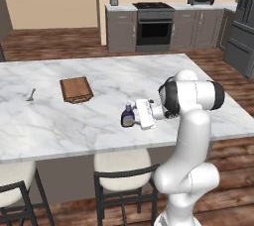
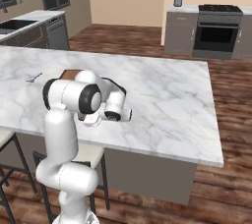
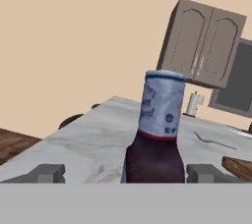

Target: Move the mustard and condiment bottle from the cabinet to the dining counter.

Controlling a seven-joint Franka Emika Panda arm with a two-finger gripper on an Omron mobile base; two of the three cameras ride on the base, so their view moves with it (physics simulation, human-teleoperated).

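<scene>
Dark bottle point(image 1: 127, 116) upright on table point(image 1: 69, 121), jaws spread wide either side, not gripping. Mustard not on table; likely remaining.

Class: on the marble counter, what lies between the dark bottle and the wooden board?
Nothing: in the left base view, only bare marble separates the bottle from the board on the counter.

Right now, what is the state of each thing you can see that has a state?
condiment bottle: upright on the dining counter, capped, between the open fingers, not held.
gripper: open, level with the bottle's body.
cutting board: lying flat on the counter, apart from the bottle.
oven: door closed.
wall cabinet: doors closed.
</scene>
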